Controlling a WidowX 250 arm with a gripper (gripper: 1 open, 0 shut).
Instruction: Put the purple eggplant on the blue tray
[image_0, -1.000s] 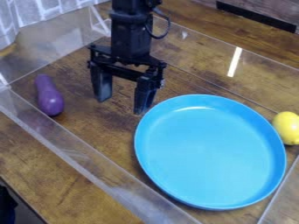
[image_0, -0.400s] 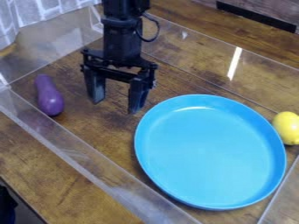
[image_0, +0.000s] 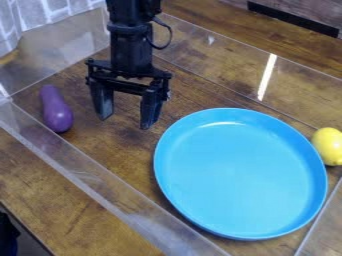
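The blue tray sits near right on the wooden table, nothing on it. A yellow fruit lies just beside its right rim. The purple eggplant lies far left. The gripper hangs between them, jaws spread wide, holding nothing.

Even, fairly bright light is seen; a white glare streak is thrown on the glossy dark wooden table. Detail is softened throughout by low resolution.

Open end effector between purple eggplant and blue tray
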